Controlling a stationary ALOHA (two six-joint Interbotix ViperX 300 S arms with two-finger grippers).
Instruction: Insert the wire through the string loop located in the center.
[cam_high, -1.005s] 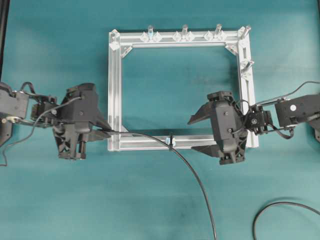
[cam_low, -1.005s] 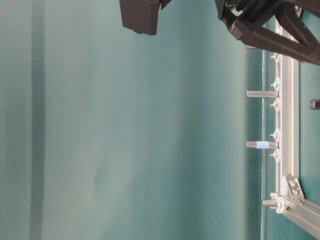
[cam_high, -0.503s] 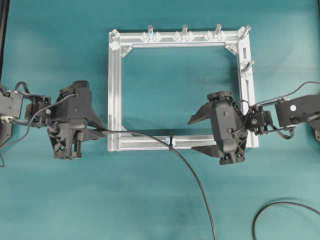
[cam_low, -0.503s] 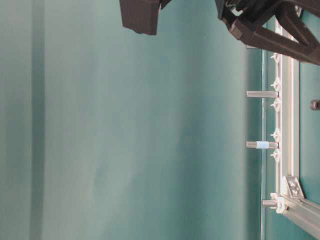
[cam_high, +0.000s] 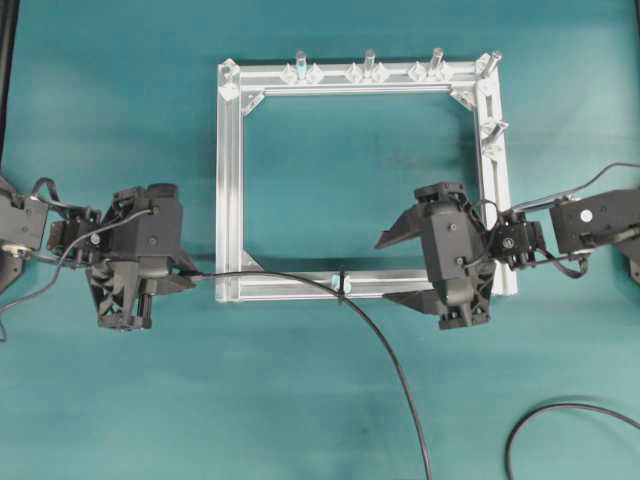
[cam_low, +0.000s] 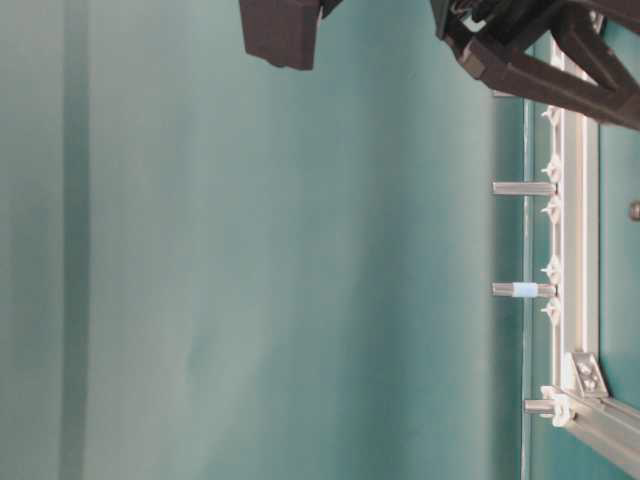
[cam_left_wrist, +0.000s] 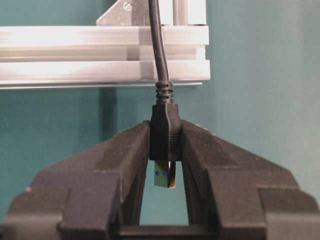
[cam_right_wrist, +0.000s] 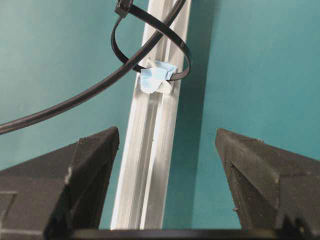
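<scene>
The wire is a black cable that runs from the table's front edge up through the string loop on the frame's near bar and on leftwards. In the right wrist view the wire passes inside the string loop, which sits above a pale-blue scrap. My left gripper, just left of the silver frame, is shut on the wire's black plug, whose yellowish-metal tip points back between the fingers. My right gripper stands wide open, astride the near bar right of the loop, holding nothing.
Several upright silver pegs stand along the frame's far bar, also seen in the table-level view as pegs. More black cable curls at the front right. Teal cloth covers the table.
My left gripper has drawn back to the left, off the frame's corner, pulling the plug and wire further through the loop. The right arm has stayed still.
</scene>
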